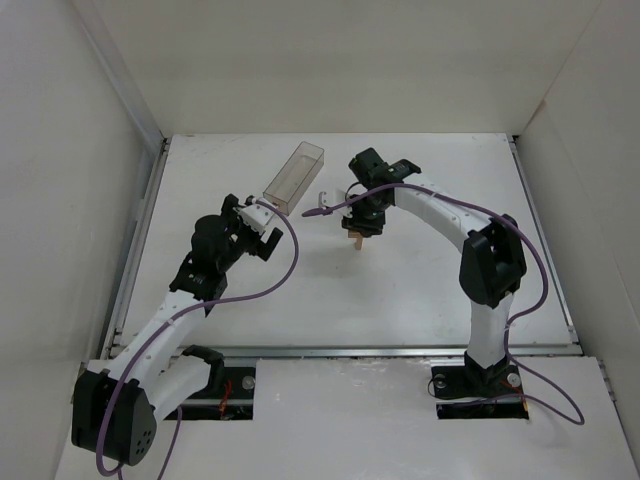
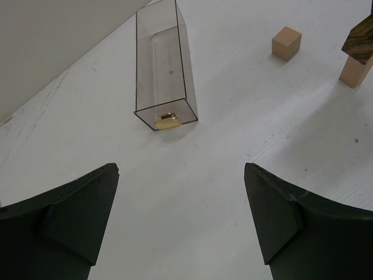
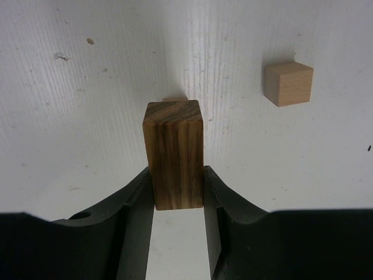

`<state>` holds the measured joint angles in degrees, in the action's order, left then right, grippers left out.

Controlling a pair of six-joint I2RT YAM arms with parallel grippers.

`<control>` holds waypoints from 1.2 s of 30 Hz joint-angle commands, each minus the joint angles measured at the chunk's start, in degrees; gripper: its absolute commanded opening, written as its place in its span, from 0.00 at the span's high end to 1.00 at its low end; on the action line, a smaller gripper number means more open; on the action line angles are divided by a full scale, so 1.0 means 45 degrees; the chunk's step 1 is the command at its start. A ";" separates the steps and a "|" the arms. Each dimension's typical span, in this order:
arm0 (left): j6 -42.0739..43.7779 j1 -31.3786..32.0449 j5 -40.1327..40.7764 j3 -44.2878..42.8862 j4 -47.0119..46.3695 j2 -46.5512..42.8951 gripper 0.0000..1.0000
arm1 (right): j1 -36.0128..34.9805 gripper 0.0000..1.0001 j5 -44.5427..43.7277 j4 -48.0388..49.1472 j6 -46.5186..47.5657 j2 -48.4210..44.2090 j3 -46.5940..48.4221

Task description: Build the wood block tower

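My right gripper (image 3: 178, 175) is shut on a dark striped wood block (image 3: 173, 149), held upright. It stands over a light-tan block (image 2: 354, 71), whose top edge barely shows behind the dark block in the right wrist view. I cannot tell whether the two touch. In the top view the right gripper (image 1: 362, 222) is at mid-table with the tan block (image 1: 355, 239) below it. A loose tan cube (image 3: 287, 83) lies beside them and also shows in the left wrist view (image 2: 287, 42). My left gripper (image 2: 180, 169) is open and empty, well above bare table.
A clear plastic box (image 1: 295, 175) lies on its side at the back, just ahead of the left gripper (image 1: 266, 228). A small gold piece (image 2: 167, 120) sits at its near end. White walls enclose the table.
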<state>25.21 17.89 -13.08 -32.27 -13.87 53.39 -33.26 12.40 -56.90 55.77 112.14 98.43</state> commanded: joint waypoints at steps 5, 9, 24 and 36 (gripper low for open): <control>-0.0056 -0.0050 -0.0198 -0.0036 -0.0473 -0.0164 0.14 | -0.0110 1.00 -0.0178 0.0341 0.0166 -0.0349 0.0099; -0.0056 -0.0050 -0.0198 -0.0036 -0.0473 -0.0164 0.14 | -0.0110 1.00 -0.0178 0.0457 0.0166 -0.0466 -0.0018; -0.0056 -0.0050 -0.0198 0.0082 -0.0473 -0.0164 0.14 | -0.0110 0.98 -0.0452 0.0458 0.0166 -0.0486 -0.0292; -0.0056 -0.0050 -0.0198 0.0082 -0.0473 -0.0164 0.14 | -0.0110 0.67 -0.0452 0.0691 0.0166 -0.0486 -0.0292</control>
<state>25.21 17.87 -13.08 -32.25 -13.89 53.39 -33.36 10.48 -55.88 55.77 111.98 97.54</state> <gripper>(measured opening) 0.868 0.406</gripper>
